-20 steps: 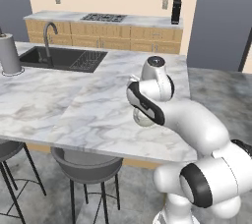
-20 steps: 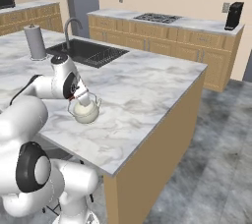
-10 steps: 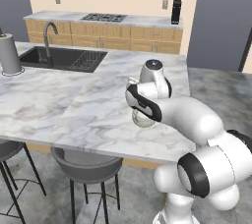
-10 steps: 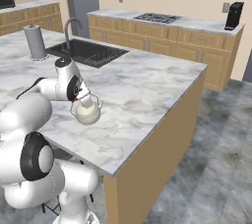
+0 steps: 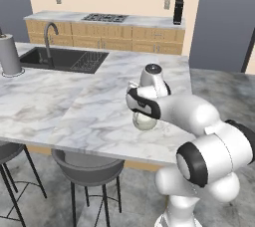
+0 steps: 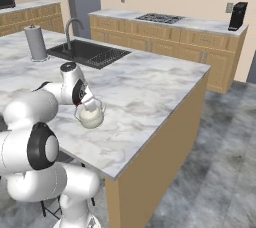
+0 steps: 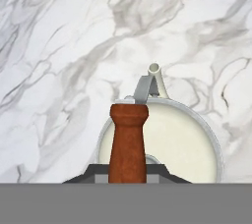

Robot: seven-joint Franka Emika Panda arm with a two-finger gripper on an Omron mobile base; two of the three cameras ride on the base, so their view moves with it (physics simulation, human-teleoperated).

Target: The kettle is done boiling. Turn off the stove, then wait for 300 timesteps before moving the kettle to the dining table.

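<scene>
Gripper carries the kettle just above the marbled dining table, near its front edge, well apart from the stove on the far counter. Gripper sits directly above the kettle; the wooden handle bar runs between the finger tips. The jaws clamp it. Judged next: keep hold and carry it further.

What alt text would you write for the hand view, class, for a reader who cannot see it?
Seen from above, a cream-white kettle hangs from the gripper above the white-and-grey marbled dining table, its spout pointing toward the top of the view. Its reddish-brown wooden handle bar runs down to the bottom.
</scene>
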